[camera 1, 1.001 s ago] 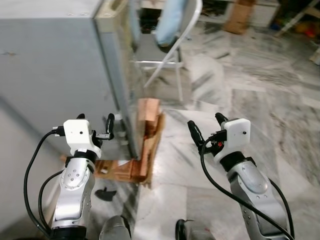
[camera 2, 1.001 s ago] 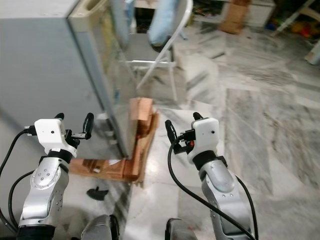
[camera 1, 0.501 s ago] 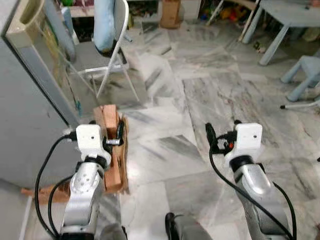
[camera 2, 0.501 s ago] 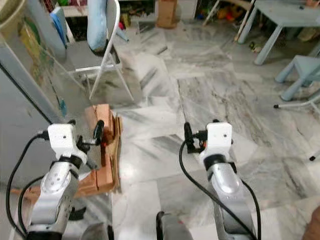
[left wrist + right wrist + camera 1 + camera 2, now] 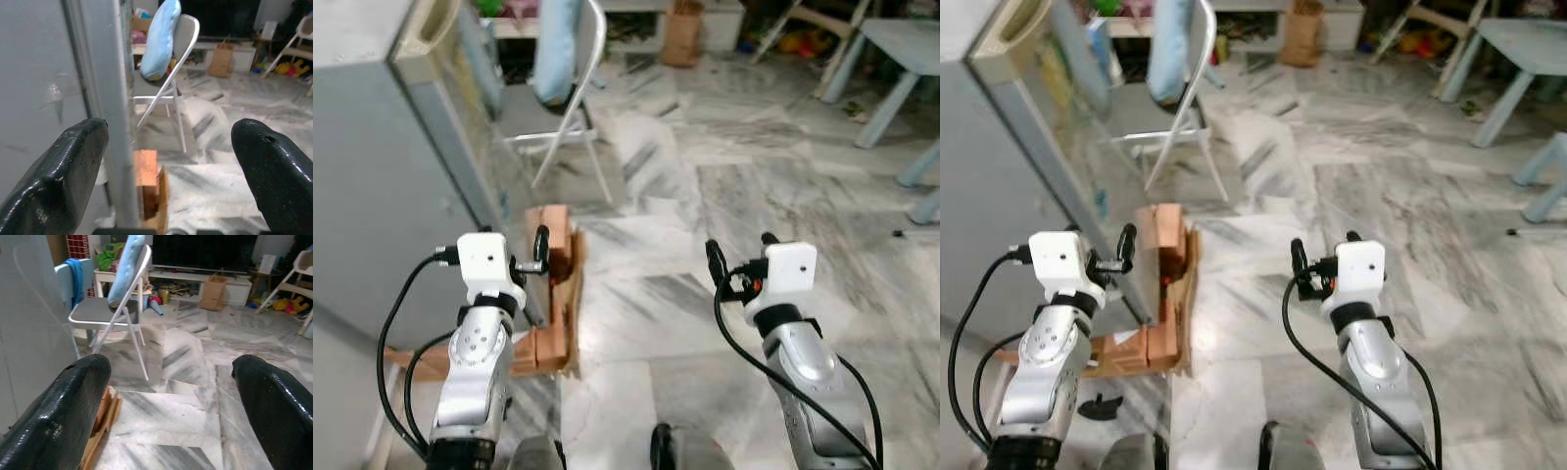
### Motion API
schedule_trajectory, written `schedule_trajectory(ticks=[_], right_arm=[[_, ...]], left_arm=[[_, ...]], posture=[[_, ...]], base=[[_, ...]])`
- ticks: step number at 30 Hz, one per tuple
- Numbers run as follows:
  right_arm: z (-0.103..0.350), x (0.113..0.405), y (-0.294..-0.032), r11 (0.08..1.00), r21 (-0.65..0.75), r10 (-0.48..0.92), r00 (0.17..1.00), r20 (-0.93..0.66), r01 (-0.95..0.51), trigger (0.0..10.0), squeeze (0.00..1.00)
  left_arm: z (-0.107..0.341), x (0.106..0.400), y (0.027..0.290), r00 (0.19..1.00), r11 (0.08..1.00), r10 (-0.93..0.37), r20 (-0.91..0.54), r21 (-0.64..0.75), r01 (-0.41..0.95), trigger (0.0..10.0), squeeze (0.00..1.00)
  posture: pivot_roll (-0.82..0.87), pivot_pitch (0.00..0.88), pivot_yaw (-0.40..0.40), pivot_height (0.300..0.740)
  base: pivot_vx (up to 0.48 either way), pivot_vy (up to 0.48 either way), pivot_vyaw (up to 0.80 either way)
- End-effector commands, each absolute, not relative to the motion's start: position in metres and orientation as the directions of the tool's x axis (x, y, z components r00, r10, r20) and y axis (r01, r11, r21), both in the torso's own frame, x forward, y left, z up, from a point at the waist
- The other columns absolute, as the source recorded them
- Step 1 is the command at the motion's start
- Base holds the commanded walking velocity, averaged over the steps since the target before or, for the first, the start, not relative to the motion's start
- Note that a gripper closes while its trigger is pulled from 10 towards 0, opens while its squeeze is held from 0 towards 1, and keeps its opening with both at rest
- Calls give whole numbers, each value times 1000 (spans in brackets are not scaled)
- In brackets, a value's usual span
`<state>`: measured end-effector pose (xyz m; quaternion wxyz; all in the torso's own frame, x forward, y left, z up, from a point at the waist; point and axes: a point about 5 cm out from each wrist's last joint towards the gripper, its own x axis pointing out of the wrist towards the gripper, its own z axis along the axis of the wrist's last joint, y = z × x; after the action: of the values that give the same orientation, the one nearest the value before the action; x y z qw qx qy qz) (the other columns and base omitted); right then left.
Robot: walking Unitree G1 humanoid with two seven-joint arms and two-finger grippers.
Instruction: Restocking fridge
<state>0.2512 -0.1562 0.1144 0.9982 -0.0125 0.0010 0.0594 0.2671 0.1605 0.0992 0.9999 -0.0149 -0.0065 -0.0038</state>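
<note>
Left eye view, fridge (image 5: 382, 176) just beside left hand (image 5: 514, 262), fingers spread

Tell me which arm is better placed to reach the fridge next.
Left, probably. The left tool is open right at the fridge corner; the right tool, also open, hangs over bare floor.
</note>
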Motion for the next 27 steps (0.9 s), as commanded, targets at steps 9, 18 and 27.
schedule_trajectory(ticks=[9,18,27], right_arm=[[110,251,-158,992,-42,121,993,-7,-121,10000,0],[107,250,-158,992,-43,121,992,-16,-122,10000,0],[106,248,-159,991,-46,124,992,-29,-126,10000,0]], left_arm=[[101,267,154,999,999,-22,28,-40,23,10000,0],[99,272,155,1000,1000,-6,30,-29,7,10000,0],[105,299,165,998,1000,28,58,5,-28,10000,0]], posture=[[48,71,0,740],[48,80,-7,740],[29,94,-9,740]], base=[[327,0,0],[0,0,0],[0,0,0]])
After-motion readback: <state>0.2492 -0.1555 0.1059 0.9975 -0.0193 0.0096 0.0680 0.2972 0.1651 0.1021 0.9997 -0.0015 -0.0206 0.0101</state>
